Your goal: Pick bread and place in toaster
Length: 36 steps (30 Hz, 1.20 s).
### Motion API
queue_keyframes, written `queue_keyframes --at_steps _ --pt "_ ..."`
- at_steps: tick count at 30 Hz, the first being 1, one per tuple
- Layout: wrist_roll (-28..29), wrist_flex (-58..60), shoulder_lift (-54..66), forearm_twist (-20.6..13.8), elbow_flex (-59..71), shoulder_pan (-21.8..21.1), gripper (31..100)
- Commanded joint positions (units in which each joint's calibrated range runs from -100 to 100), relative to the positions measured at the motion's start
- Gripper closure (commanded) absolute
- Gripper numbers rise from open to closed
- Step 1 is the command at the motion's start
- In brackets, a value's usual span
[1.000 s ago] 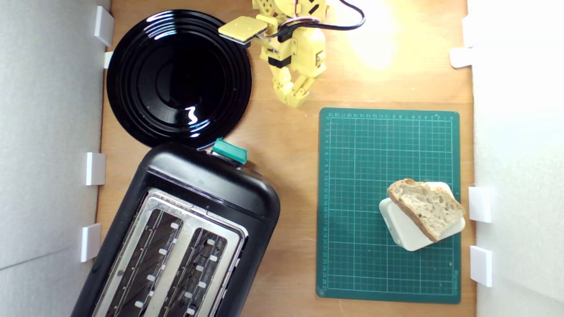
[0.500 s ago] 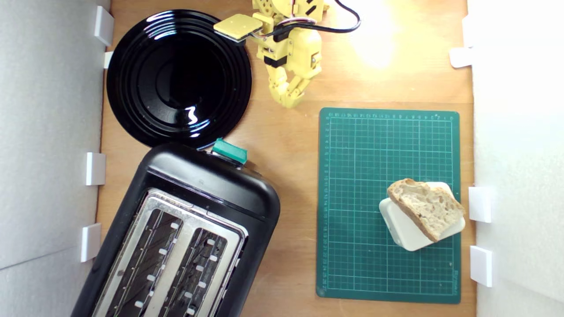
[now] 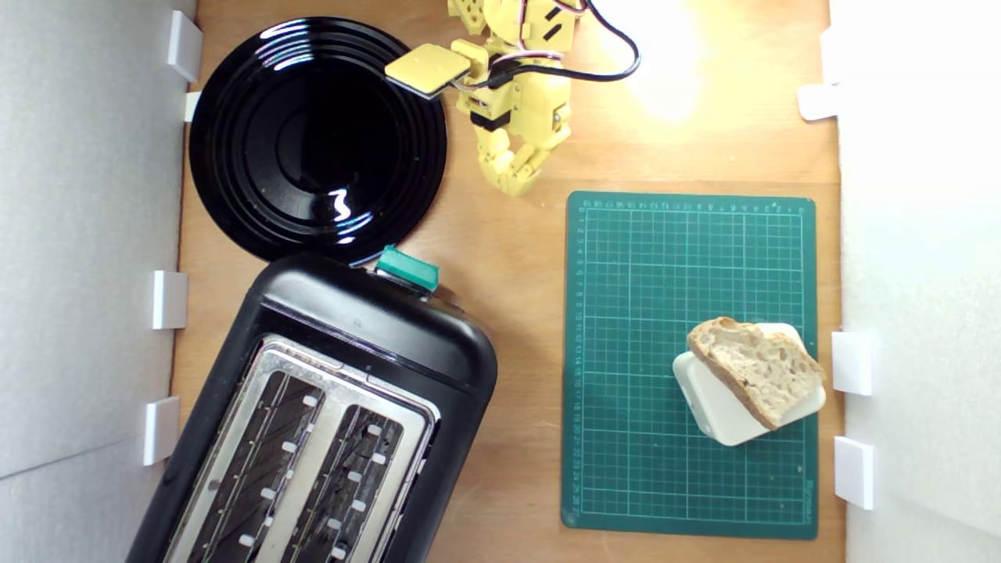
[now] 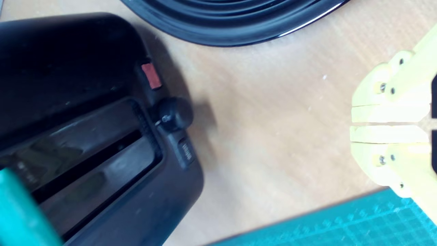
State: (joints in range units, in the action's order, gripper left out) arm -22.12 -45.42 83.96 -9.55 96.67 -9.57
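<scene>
Bread (image 3: 760,372) lies on the cream box (image 3: 723,414), well apart from me. My gripper (image 3: 512,181) hangs clenched and empty above bare wood beside the plate (image 3: 313,141).

You are working at a bench-top test cell, not a kitchen: a wooden tabletop (image 3: 508,313) enclosed by white foam walls (image 3: 86,234) held with white brackets (image 3: 169,299), plus a green gridded cutting mat (image 3: 626,313) and staged toaster (image 3: 313,414).

From my exterior view, the toaster (image 3: 313,414) runs off the near edge, and the arm (image 3: 516,47) is cut at the far edge. My wrist view is blurred, showing the toaster, my gripper, the plate's (image 4: 235,24) rim and a corner of the mat (image 4: 341,225).
</scene>
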Motion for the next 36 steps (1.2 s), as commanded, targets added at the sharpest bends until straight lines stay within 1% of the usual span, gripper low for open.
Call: queue_keyframes --at_steps 1,8,14,17,20,24,27,30,34,36 --pt "0.2 5.2 -2.9 -0.2 -1.8 -0.5 98.7" --pt "0.5 5.3 -2.7 -0.2 -1.7 -0.6 99.0" --pt "1.9 8.8 -3.6 -0.2 -1.8 -0.6 98.9" --pt "3.9 16.5 -6.8 -0.2 -1.8 -0.7 98.7" --pt "5.9 24.9 -14.2 -1.1 -1.9 -3.2 98.9" --pt "7.5 35.4 -22.0 -1.6 -1.9 -4.1 99.0" --pt "10.5 43.6 -30.0 -5.3 -2.6 -5.8 99.0" --pt "13.6 50.2 -36.4 -9.0 -3.7 -5.9 98.8" --pt "16.4 59.2 -43.5 -15.7 -3.7 -5.7 98.4" --pt "18.2 63.7 -46.8 -18.3 -3.7 -5.2 98.3"
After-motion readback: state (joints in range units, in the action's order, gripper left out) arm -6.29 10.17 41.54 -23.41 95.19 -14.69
